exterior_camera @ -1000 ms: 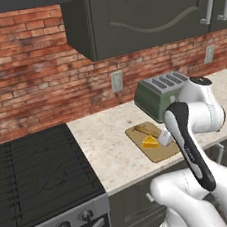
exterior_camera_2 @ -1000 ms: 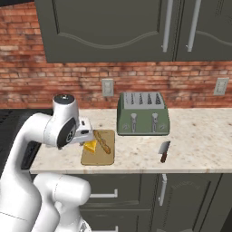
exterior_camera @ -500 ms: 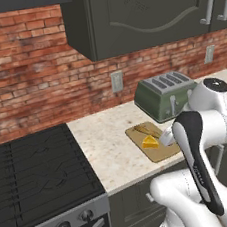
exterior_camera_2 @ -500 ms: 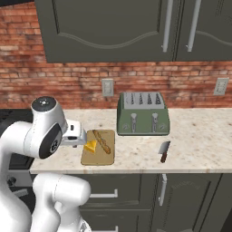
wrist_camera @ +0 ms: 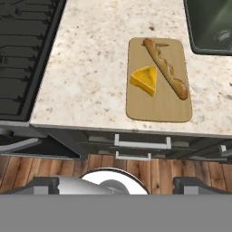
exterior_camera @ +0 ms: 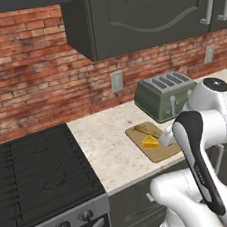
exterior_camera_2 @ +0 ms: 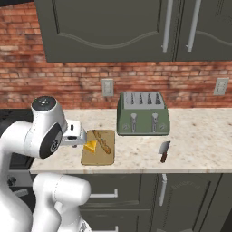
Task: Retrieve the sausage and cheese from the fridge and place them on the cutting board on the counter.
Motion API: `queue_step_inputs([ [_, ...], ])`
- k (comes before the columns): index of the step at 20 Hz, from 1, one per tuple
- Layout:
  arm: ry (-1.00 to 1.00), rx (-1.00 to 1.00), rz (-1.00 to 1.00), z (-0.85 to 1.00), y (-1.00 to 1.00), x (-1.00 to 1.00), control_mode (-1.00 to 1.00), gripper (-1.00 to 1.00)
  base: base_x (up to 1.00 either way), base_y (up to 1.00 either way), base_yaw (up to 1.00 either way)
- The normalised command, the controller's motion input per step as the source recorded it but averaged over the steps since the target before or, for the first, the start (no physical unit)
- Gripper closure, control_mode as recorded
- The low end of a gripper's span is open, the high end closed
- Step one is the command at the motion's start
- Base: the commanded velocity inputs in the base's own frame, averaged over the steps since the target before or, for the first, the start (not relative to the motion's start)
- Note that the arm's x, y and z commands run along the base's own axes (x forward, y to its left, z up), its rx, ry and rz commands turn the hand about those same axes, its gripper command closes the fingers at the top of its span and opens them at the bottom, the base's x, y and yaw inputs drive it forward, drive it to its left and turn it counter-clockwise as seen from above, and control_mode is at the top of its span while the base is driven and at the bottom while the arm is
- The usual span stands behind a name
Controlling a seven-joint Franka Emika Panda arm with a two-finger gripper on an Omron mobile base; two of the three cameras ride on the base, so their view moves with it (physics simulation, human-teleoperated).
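The cutting board point(wrist_camera: 158, 106) lies on the beige counter point(wrist_camera: 90, 68) near its front edge. On it rests the yellow cheese point(wrist_camera: 145, 80) wedge, beside a long tan-orange stick-shaped sausage point(wrist_camera: 165, 68). The board point(exterior_camera_2: 97, 156) and cheese point(exterior_camera_2: 90, 146) also appear in the right base view, and the cheese point(exterior_camera: 150, 142) in the left base view. My gripper point(wrist_camera: 120, 185) is open and empty, hanging above and in front of the counter edge, back from the board. Its white hand point(exterior_camera_2: 74, 134) sits just left of the board. The fridge is out of view.
A green toaster point(exterior_camera_2: 142, 113) stands behind the board against the brick wall. A knife point(exterior_camera_2: 164, 152) lies on the counter to the right. The black stove point(exterior_camera: 37, 170) adjoins the counter on the left. Dark drawers with silver handles point(wrist_camera: 142, 144) run below the edge.
The arm has folded back, and the hand has drawn off the board's left edge toward the stove side. Cheese and sausage stay put on the board.
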Motion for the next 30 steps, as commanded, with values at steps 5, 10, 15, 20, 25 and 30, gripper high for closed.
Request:
queue_step_inputs([
  [5, 0.00, 0.00, 0.00, 0.00, 0.00, 0.00, 1.00, -1.00, 0.00, 0.00, 0.00],
  [10, 0.00, 0.00, 0.00, 0.00, 0.00, 0.00, 1.00, -1.00, -0.54, -0.25, 0.00],
  [15, 0.00, 0.00, 0.00, 0.00, 0.00, 0.00, 1.00, -1.00, -0.46, -0.08, -0.20],
  [20, 0.00, 0.00, 0.00, 0.00, 0.00, 0.00, 1.00, -1.00, -0.59, 0.55, -0.66],
  [25, 0.00, 0.00, 0.00, 0.00, 0.00, 0.00, 1.00, -1.00, -0.85, 0.29, -0.76],
  [30, 0.00, 0.00, 0.00, 0.00, 0.00, 0.00, 1.00, -1.00, -1.00, 0.34, -0.68],
])
